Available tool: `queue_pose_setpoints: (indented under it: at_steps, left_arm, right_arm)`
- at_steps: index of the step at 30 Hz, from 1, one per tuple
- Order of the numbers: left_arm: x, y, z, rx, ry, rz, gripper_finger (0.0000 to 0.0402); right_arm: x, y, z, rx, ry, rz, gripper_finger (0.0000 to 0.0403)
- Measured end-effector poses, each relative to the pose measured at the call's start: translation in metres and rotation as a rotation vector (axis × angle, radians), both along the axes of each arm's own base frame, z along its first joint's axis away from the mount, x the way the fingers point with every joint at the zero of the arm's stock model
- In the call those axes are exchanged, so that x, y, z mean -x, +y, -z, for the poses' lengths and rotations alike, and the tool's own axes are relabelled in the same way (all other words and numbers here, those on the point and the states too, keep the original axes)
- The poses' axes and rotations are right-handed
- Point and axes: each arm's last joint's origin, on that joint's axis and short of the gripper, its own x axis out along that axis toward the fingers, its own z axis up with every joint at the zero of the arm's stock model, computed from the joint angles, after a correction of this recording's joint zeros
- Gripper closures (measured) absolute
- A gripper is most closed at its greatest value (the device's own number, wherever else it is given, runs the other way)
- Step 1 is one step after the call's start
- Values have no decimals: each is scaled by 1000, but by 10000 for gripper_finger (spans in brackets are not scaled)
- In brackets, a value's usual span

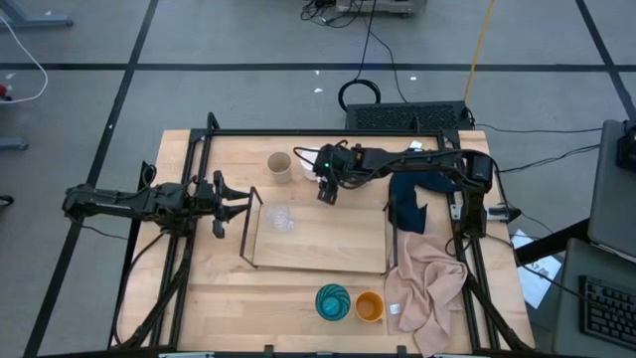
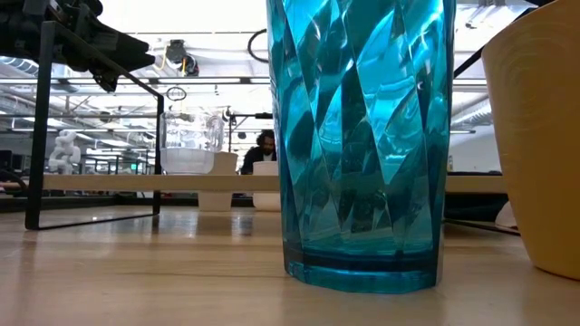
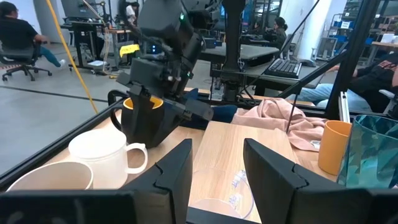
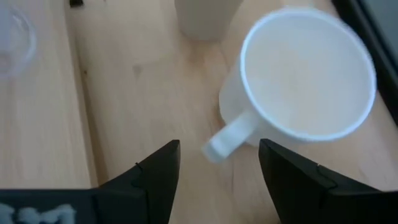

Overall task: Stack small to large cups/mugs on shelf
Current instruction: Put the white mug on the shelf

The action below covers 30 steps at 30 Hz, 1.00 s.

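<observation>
We see the right gripper (image 4: 217, 163), fingers spread, reaching leftward above the white handled mug (image 4: 305, 81); the left gripper (image 3: 217, 168), also spread, faces the light-wood shelf (image 1: 328, 239).

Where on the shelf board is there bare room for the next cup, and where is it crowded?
The shelf is bare apart from the clear glass at its far left corner; everything right of and nearer than the glass is free. It is crowded behind the board: the beige-grey cup, the white mug and the right gripper cluster there.
</observation>
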Motion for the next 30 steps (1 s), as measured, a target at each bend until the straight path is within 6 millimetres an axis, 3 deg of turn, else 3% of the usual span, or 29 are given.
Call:
queue_pose_setpoints:
  at_steps: [11,21,30]
  left_arm:
    - [0,0,0,4,1,0,256]
    - [0,0,1,17,6,0,256]
    - [0,0,1,25,5,6,256]
  right_arm:
    - [0,-2,1,-19,-12,26,195]
    - [4,0,17,-50,-19,25,195]
    - [0,-5,12,-35,-94,35,195]
